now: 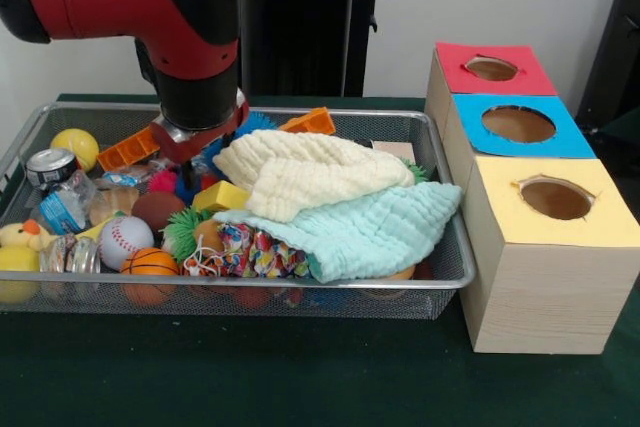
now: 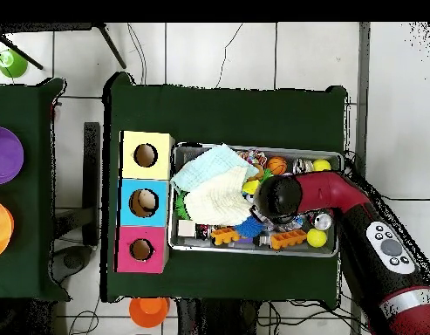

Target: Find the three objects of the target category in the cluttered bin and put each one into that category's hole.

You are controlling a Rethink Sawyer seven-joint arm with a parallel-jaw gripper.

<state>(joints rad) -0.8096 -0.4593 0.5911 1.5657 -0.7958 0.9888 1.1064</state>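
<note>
The wire-mesh bin (image 1: 300, 285) is full of toys; it also shows in the overhead view (image 2: 253, 250). A small clear water bottle with a blue label (image 1: 64, 207) lies at its left end, with a clear rounded container (image 1: 112, 201) beside it. The blue-surround hole (image 1: 518, 124) is the middle one on the wooden box, also in the overhead view (image 2: 143, 202). My gripper (image 1: 188, 173) reaches down among the toys left of the middle of the bin, to the right of the bottle. The wrist hides it from above.
A cream cloth (image 1: 310, 172) and a mint cloth (image 1: 370, 227) cover the bin's right half. A silver can (image 1: 50, 165), a baseball (image 1: 124, 239), a small basketball (image 1: 152, 263), yellow balls and orange bricks lie around. Red (image 1: 491, 68) and yellow (image 1: 556, 198) holes flank the blue one.
</note>
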